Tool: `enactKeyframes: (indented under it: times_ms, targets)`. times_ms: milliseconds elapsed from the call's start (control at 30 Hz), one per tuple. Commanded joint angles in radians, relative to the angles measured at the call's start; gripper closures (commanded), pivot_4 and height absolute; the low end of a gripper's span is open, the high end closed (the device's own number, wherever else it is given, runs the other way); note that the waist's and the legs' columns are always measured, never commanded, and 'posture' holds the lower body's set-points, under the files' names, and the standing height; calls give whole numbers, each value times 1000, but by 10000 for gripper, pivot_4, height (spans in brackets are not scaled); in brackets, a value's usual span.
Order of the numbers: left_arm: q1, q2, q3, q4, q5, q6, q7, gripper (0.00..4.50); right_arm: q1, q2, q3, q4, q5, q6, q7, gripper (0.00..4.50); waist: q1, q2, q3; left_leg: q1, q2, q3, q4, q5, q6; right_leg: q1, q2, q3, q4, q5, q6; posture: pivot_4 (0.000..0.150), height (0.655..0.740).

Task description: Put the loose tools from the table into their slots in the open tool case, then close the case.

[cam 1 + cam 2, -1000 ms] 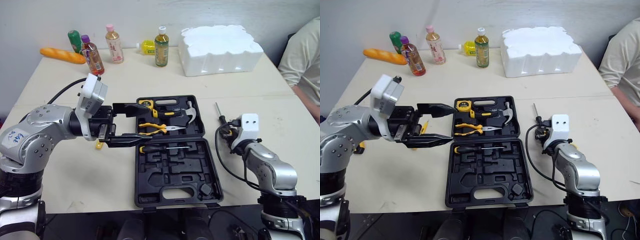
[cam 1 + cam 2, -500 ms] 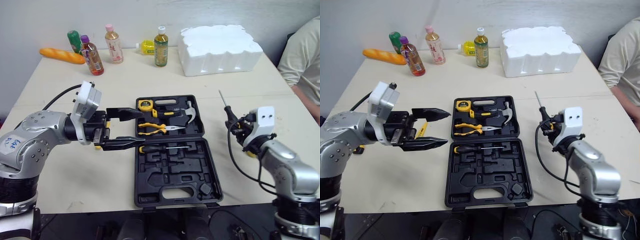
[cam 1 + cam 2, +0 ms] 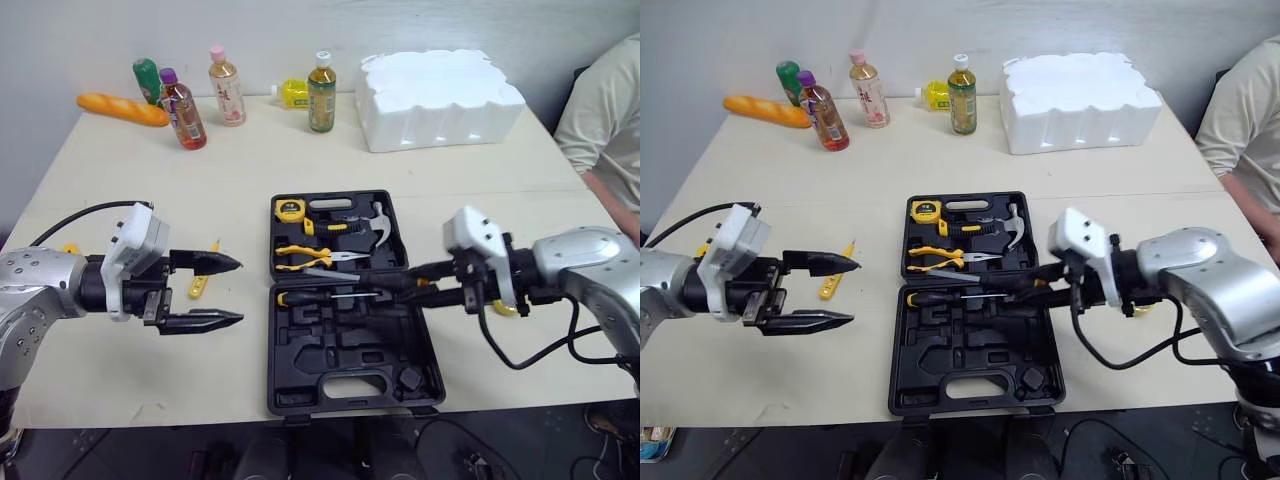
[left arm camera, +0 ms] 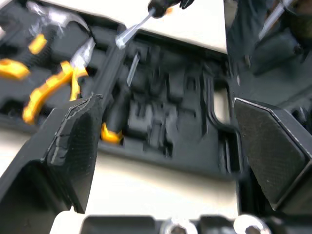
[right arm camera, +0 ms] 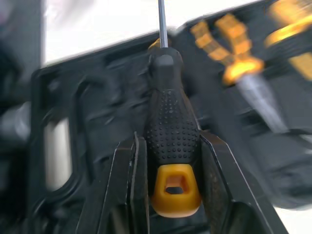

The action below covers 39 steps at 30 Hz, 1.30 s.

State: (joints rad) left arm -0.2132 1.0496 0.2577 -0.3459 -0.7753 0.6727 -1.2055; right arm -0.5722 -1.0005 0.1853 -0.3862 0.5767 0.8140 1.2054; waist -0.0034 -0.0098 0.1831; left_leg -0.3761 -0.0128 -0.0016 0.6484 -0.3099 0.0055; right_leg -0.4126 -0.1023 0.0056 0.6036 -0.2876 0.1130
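1. Screwdriver (image 5: 170,129): black dimpled handle with a yellow end, pinched between both fingers of the right gripper (image 3: 425,283). Its shaft points straight out past the fingertips.
2. Open tool case (image 3: 345,345) lies under the right gripper's fingertips. The shaft hovers above its middle, close over a second screwdriver (image 3: 320,297) seated in its slot and beside the pliers (image 3: 310,258).
3. Left gripper (image 3: 238,290): fingers spread wide, the case just beyond their tips.
4. Small yellow tool (image 3: 198,285) lies on the table, seen in the gap between the left fingers.

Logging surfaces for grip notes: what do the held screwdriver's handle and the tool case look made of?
Held screwdriver: handle looks black rubbery, dotted texture, glossy yellow plastic cap. The tool case: likely matte black moulded plastic, shaped recesses.
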Motion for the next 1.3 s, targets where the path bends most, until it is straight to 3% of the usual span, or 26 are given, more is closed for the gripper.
enactKeyframes:
  times_ms: [33, 267, 933, 967, 1133, 1300]
  targets:
    - [15, 12, 2, -33, 27, -43, -25, 0, -35, -17, 18, -3, -31, -27, 43, 35526, 2, 0, 0, 0, 0, -1, 0, 0, 0, 0, 0, 0, -1, 0, 0, 1500, 7383]
    - [6, -11, -35, -65, 32, -63, -30, 0, -66, -50, 178, 63, -249, -113, 73, 35526, -1, 0, 0, -1, 0, -1, 0, -1, -1, 0, -1, 0, -2, 0, 0, 1500, 7383]
    - [-72, -42, -91, -57, 28, -55, -22, 0, -90, 82, 183, 61, -302, -66, 17, 35526, -2, 0, 0, 0, 2, 2, 2, -1, -2, -1, 4, -1, 3, 0, 0, 1500, 7383]
    - [-73, -44, -91, -60, 26, -53, -20, 0, -93, 84, 175, 58, -295, -61, 16, 25400, -2, 0, 0, 0, 2, 2, 2, -1, -2, -1, 4, -1, 3, 0, 0, 1500, 7383]
    - [-72, -51, -93, -77, 16, -46, -17, 0, -72, 119, 60, 48, -206, -72, 0, 2786, -1, 0, 0, 0, 2, 2, 2, -1, -2, -1, 4, -1, 3, 0, 0, 1500, 7383]
    - [-75, -53, -96, -69, 23, -48, -20, 0, -10, 207, 4, 93, -175, -161, -40, 2786, 0, 0, 0, 0, 2, 2, 2, -1, -2, -1, 4, -1, 3, 0, 0, 1500, 7383]
